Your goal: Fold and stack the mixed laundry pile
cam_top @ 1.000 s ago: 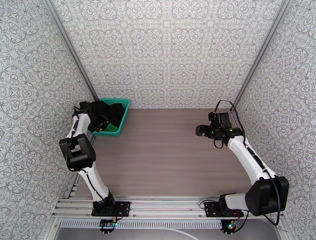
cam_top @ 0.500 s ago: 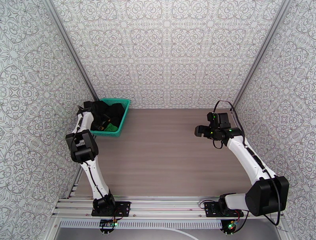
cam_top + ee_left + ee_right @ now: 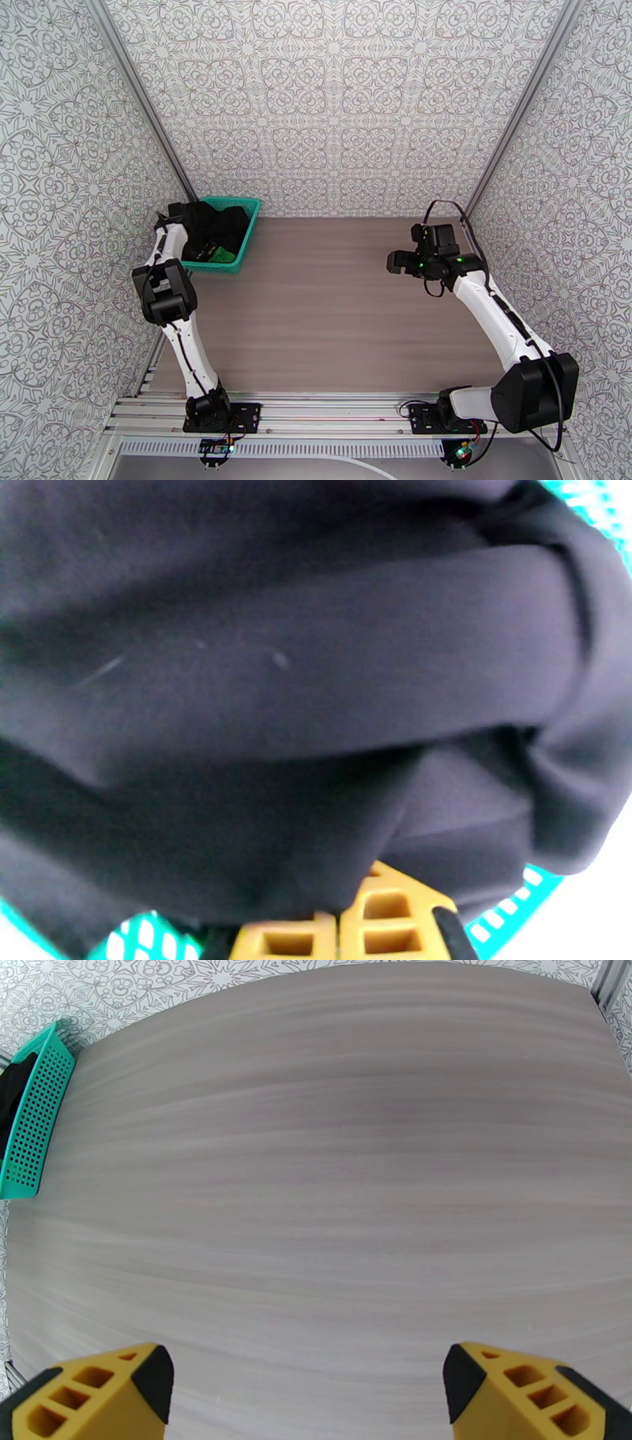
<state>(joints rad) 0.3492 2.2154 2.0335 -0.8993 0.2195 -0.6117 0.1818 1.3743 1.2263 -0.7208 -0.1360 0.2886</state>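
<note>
The left gripper (image 3: pixel 340 934) is gripping the black garment (image 3: pixel 300 677) in the basket (image 3: pixel 246 229) with its jaws fully closed, the green T-shirt (image 3: pixel 225 255) lying alongside. The right gripper (image 3: pixel 308 1374) is hovering wide open and empty. The next move is probably lifting the garment onto the table (image 3: pixel 332 316).

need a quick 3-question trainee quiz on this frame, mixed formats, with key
1. True or false: the right gripper is shut.
2. Where does the black garment lie? A) in the teal basket B) hung on the back wall C) draped over the right arm
3. Which gripper has its tips buried in the black cloth?
Key: 1 false, it hangs open over the table. 2 A. 3 the left gripper, which is shut.
</note>
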